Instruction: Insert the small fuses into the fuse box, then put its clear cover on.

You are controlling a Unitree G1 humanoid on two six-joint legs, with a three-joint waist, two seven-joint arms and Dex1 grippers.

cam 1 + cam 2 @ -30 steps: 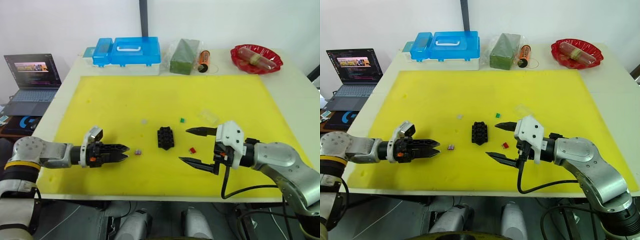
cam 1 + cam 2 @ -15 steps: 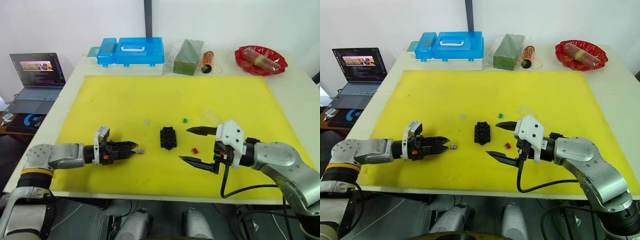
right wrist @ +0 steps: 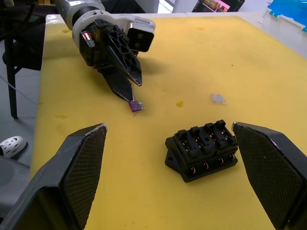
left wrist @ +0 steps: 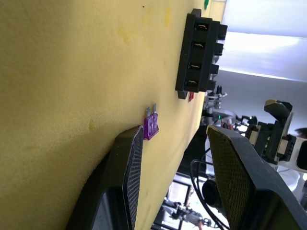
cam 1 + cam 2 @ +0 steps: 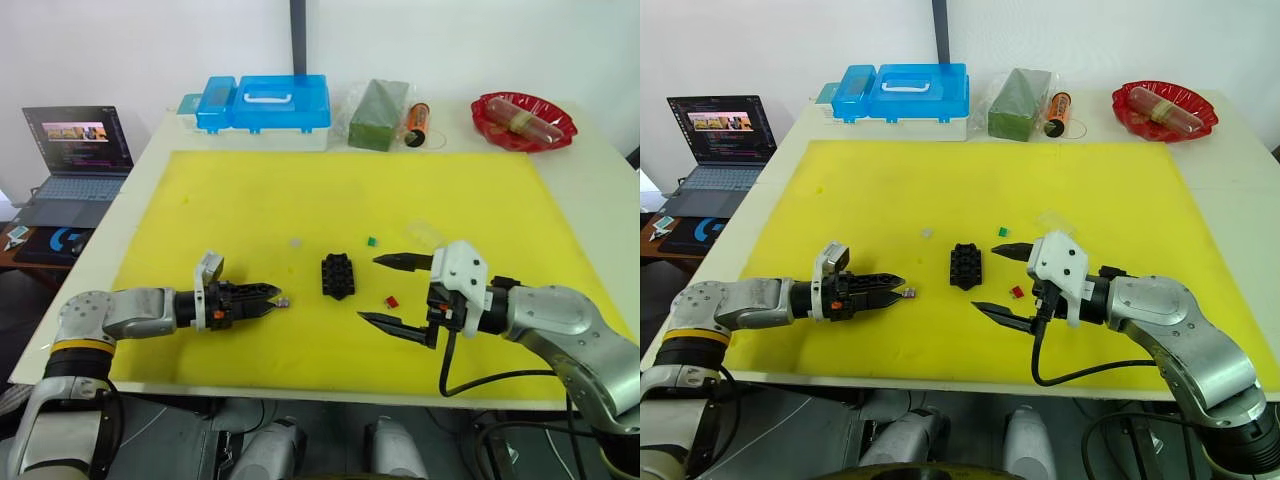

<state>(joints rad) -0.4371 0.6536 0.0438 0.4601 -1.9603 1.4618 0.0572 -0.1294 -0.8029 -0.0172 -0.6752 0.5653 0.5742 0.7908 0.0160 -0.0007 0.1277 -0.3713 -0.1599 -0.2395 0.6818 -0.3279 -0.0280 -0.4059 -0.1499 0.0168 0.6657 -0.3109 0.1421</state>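
Observation:
The black fuse box (image 5: 337, 276) sits mid-mat on the yellow mat (image 5: 250, 200). Small fuses lie around it: a purple one (image 5: 283, 301), a pale one (image 5: 295, 241), a green one (image 5: 371, 241) and a red one (image 5: 391, 300). The clear cover (image 5: 422, 234) lies behind and to the right of the box. My left gripper (image 5: 268, 296) is open and low on the mat. In the left wrist view the purple fuse (image 4: 151, 125) lies against one fingertip (image 4: 135, 141). My right gripper (image 5: 370, 290) is open wide, right of the box, with the red fuse on the mat below its fingers.
Along the table's far edge stand a blue case with a white handle (image 5: 265, 100), a green packet (image 5: 375, 100), an orange cylinder (image 5: 416, 122) and a red bowl (image 5: 522, 118). A laptop (image 5: 75, 150) sits off the table to the left.
My left gripper has slid right along the mat until its fingertips reach the purple fuse. The right gripper has stayed put. The camera shifted slightly.

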